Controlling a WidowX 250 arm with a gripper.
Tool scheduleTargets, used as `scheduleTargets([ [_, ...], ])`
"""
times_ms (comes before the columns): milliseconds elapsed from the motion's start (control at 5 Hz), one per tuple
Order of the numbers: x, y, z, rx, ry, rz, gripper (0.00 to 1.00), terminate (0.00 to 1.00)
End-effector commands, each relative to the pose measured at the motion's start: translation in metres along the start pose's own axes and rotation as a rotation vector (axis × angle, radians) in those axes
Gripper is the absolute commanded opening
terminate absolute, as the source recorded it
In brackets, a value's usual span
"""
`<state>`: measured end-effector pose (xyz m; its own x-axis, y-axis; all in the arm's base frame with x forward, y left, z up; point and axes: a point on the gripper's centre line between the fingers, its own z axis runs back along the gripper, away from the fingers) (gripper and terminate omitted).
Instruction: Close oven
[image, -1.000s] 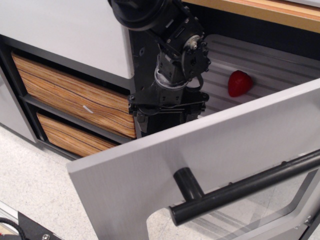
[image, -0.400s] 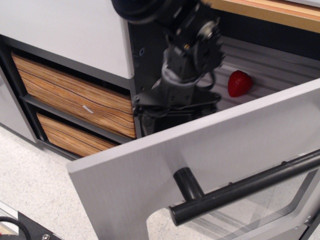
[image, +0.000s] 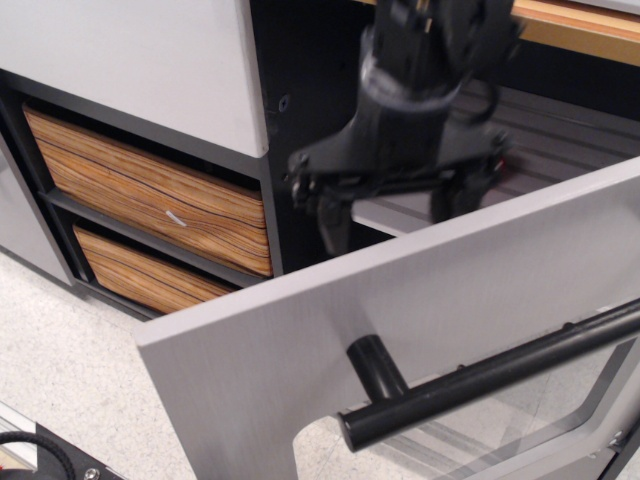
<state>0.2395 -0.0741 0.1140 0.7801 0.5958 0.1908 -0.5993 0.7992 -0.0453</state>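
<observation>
The oven door (image: 440, 290) is brushed silver-grey and hangs open toward me, with a long black bar handle (image: 480, 380) and a clear window at lower right. Behind it lie the grey ribbed rack (image: 560, 130) and the dark interior. My gripper (image: 390, 200) hangs just above the door's top edge, in front of the rack. Its black fingers (image: 335, 215) are spread wide apart and hold nothing. The arm hides a red strawberry-like toy that lay on the rack.
Two wood-grain drawers (image: 140, 185) sit at left under a white panel (image: 130, 60). A wooden counter edge (image: 580, 30) runs along the top right. Speckled floor (image: 60, 370) lies at lower left.
The arm has swung right and lifted, from inside the oven's left part to above the door edge. The fingers now stand spread apart. The red toy is now hidden.
</observation>
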Motion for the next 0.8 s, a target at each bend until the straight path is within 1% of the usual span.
scheduleTargets([
  [0, -0.010, -0.026, 0.064, -0.102, 0.043, 0.059, 1.00, 0.00],
  [200, -0.026, -0.034, 0.085, -0.118, 0.085, 0.038, 1.00, 0.00],
  [400, -0.037, -0.037, 0.107, -0.154, 0.132, 0.033, 1.00, 0.00],
  [600, -0.047, -0.036, 0.119, -0.177, 0.189, 0.024, 1.00, 0.00],
])
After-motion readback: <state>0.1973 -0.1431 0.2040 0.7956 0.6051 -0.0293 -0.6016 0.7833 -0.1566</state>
